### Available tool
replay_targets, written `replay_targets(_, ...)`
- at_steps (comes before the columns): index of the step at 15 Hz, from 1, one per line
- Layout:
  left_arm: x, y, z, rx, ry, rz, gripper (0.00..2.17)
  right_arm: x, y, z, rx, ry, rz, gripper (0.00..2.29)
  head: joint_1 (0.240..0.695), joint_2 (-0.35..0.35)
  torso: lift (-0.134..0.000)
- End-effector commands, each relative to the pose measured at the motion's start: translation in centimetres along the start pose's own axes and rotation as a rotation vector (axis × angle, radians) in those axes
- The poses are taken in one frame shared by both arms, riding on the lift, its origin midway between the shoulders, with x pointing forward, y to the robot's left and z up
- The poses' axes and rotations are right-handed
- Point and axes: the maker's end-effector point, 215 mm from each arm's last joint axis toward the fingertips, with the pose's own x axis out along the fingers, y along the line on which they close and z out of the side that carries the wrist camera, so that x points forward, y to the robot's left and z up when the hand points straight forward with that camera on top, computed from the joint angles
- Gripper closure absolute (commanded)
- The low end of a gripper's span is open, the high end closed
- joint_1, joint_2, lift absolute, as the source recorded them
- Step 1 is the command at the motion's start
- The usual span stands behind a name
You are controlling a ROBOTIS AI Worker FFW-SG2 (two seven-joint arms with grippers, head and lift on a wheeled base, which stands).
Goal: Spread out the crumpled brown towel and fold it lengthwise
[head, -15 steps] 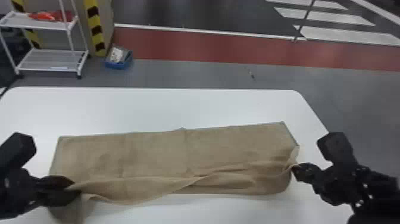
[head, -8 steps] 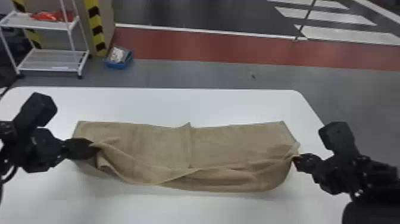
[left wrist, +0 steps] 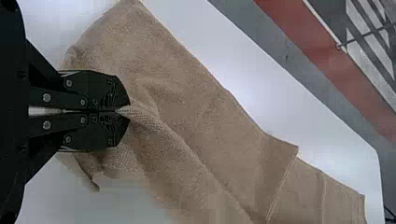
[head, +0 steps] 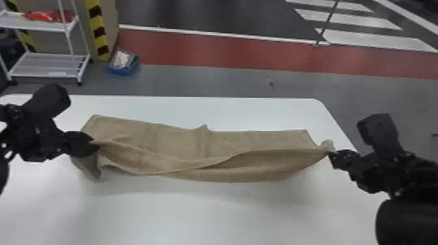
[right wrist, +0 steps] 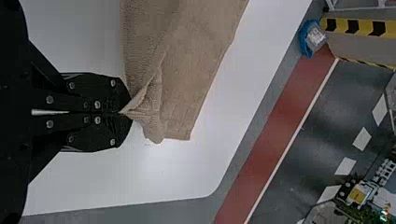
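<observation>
Robot arms, head view: the left arm point(head: 32, 140) enters from the left edge, the right arm point(head: 410, 176) from the right, with the left gripper point(head: 94, 145) and right gripper point(head: 331, 157) pointing inward, well apart; wrist views: flat black fingers point(left wrist: 109, 91) of the left gripper closed, tips together; those of the right gripper point(right wrist: 126, 113) likewise closed at the tips

I record a white table point(head: 228, 215), far right corner rounded. Beyond it, grey floor point(head: 211, 81) meets a red band point(head: 211, 49), a white line point(head: 182, 31), then dark flooring point(head: 195, 13) with white stripes point(head: 374, 39). At left I log a white rack point(head: 45, 66), red items point(head: 49, 15) on its upper shelf; beside it, yellow-and-black striping point(head: 99, 36) and a blue container point(head: 124, 71) on the floor.
</observation>
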Motion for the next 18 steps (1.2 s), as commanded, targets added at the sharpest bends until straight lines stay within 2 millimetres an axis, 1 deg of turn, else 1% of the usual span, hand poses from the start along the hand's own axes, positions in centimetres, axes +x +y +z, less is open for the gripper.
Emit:
replay_targets(1,-2.1,1.6,-2.5,0.016,0.002,0.044,0.07,-0.2,-1.0,-0.5,0.003,0.008,-0.015,1.64,0.695,-0.192,-0.125)
replay_targets(2,-3.0,2.1,-3.3,0.011,-0.007,0.064,0.0,-0.1,-0.7,-0.8,0.004,0.014,-0.009,1.64,0.695,-0.183,-0.125)
replay_targets(4,-4.6,2.3,-4.9,-0.004,-0.013,0.084,0.0,0.0,0.4,-1.6,0.0,0.026,0.009,1.64,0.695,-0.164,-0.125)
replay_targets(5,-5.4,2.4,-5.6,-0.018,-0.021,0.104,0.01,0.0,0.8,-1.8,-0.005,0.028,0.016,1.64,0.695,-0.142,-0.125)
replay_targets(6,-6.4,2.0,-5.6,-0.028,-0.048,0.123,0.02,0.0,1.2,-1.9,-0.007,0.032,0.02,1.64,0.695,-0.129,-0.125)
replay_targets(7,-7.1,0.7,-5.6,-0.027,-0.072,0.124,0.08,0.1,1.6,-2.2,-0.008,0.038,0.025,1.64,0.695,-0.117,-0.125)
replay_targets(9,-7.4,-3.1,-5.7,-0.027,-0.089,0.089,0.24,0.2,2.2,-2.7,-0.006,0.047,0.033,1.64,0.695,-0.106,-0.125)
replay_targets(10,-7.1,-5.1,-6.3,-0.07,-0.081,0.074,0.27,0.2,2.5,-2.8,-0.005,0.051,0.036,1.64,0.695,-0.106,-0.125)
replay_targets(11,-6.5,-6.5,-7.0,-0.109,-0.061,0.072,0.27,0.1,2.7,-3.0,-0.011,0.056,0.036,1.64,0.695,-0.118,-0.125)
replay_targets(13,-5.3,-8.4,-7.3,-0.165,-0.033,0.085,0.27,-0.1,3.5,-3.5,-0.033,0.075,0.037,1.63,0.695,-0.128,-0.125)
replay_targets(14,-5.0,-8.7,-7.3,-0.185,-0.032,0.083,0.27,-0.3,3.6,-3.5,-0.048,0.079,0.03,1.45,0.695,-0.132,-0.125)
replay_targets(15,-4.7,-9.1,-7.1,-0.191,-0.035,0.073,0.27,-0.6,3.9,-4.2,-0.055,0.093,0.034,0.99,0.695,-0.143,-0.125)
replay_targets(16,-4.7,-9.3,-7.0,-0.192,-0.035,0.068,0.27,-1.1,3.8,-4.6,-0.066,0.106,0.03,0.4,0.695,-0.15,-0.125)
replay_targets(17,-4.7,-9.4,-7.0,-0.189,-0.035,0.063,0.27,-1.5,3.6,-5.0,-0.098,0.125,0.025,0.09,0.695,-0.156,-0.125)
replay_targets(18,-4.7,-9.4,-7.0,-0.187,-0.035,0.059,0.27,-2.0,3.4,-5.1,-0.152,0.135,0.016,0.05,0.695,-0.161,-0.125)
